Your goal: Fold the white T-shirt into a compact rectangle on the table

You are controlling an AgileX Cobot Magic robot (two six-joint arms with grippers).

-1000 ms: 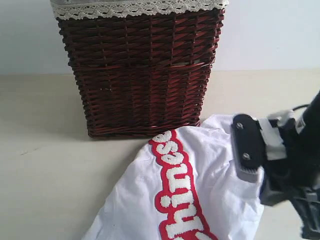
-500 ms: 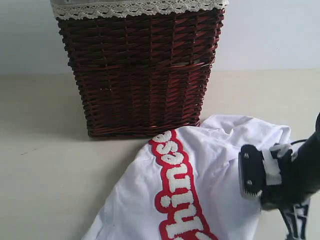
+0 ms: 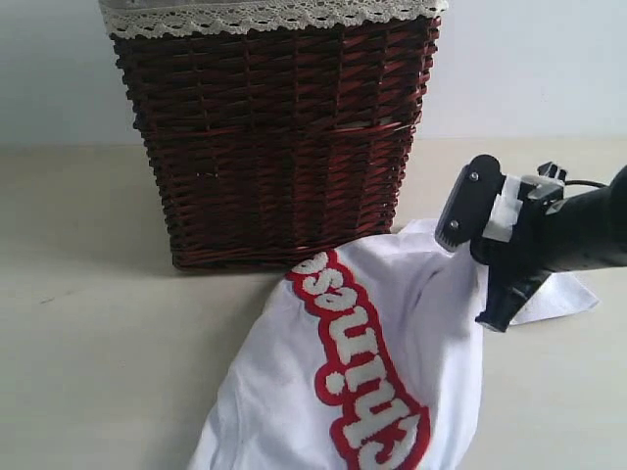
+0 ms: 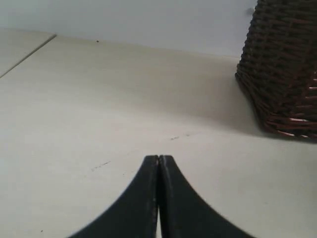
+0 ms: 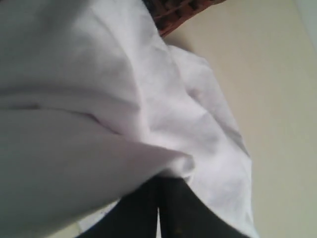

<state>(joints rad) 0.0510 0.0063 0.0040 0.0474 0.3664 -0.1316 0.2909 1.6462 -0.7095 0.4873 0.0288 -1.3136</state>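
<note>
The white T-shirt (image 3: pixel 274 382) lies crumpled on the table (image 3: pixel 98 323) in front of the basket, its red-outlined white letters (image 3: pixel 367 367) running diagonally. My right gripper (image 3: pixel 493 315) is at the shirt's right edge, and the cloth there is pulled up toward it. In the right wrist view the gripper (image 5: pixel 159 179) is shut, with a fold of the T-shirt (image 5: pixel 99 99) bunched over its tips. My left gripper (image 4: pixel 159 157) is shut on nothing over bare table (image 4: pixel 99 99); the exterior view does not show it.
A dark wicker basket (image 3: pixel 274 147) with white lace trim stands behind the shirt, touching its far edge. It also shows in the left wrist view as the basket (image 4: pixel 287 74). A pale wall lies behind the table.
My right gripper dipped, then rose and swung toward the basket. The shirt moved with it: the lettering shifted and turned, and a corner of cloth now sticks out to the right.
</note>
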